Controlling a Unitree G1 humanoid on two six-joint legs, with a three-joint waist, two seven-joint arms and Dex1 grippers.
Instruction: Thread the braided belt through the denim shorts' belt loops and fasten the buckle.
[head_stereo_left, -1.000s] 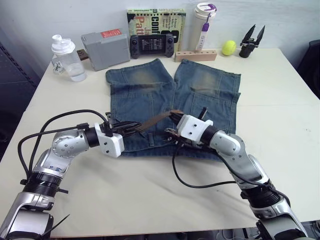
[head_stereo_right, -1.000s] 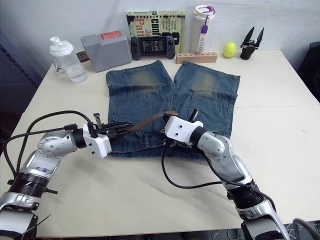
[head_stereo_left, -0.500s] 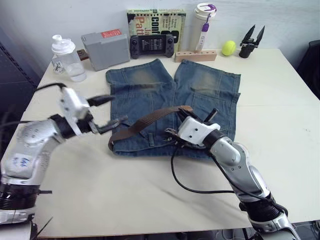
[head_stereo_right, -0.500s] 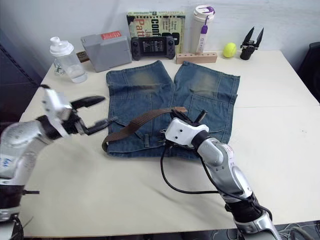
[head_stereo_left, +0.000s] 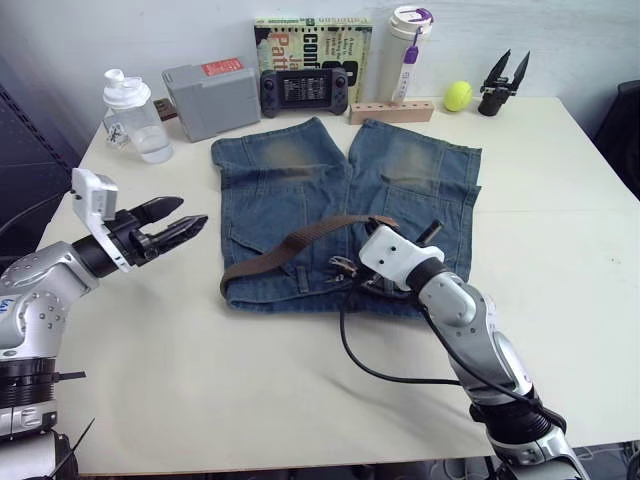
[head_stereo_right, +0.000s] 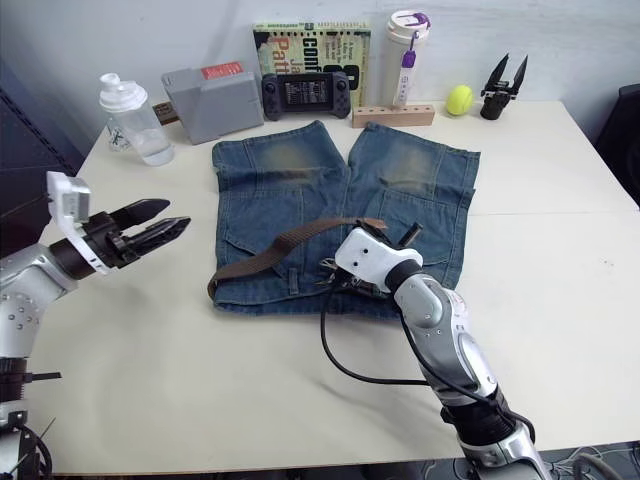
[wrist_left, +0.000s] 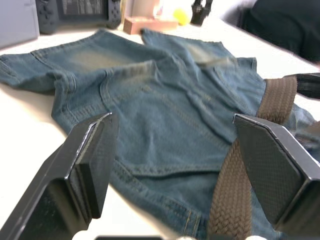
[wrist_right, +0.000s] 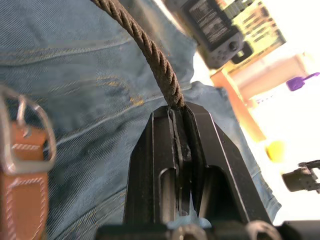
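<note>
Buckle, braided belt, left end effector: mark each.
buckle (wrist_right: 25, 135), right wrist view, metal frame.
braided belt (head_stereo_left: 290, 245), left eye view, mid-strap.
left end effector (head_stereo_left: 188, 223), left eye view, between fingertips.

You're at a lab test bench: beyond your grippers, a plain table (head_stereo_left: 300, 400) against a bare wall holds staged props, a spare gripper (head_stereo_left: 504, 80), ball (head_stereo_left: 458, 95), game console (head_stereo_left: 305, 91), book (head_stereo_left: 312, 40), shaker bottle (head_stereo_left: 132, 115).
</note>
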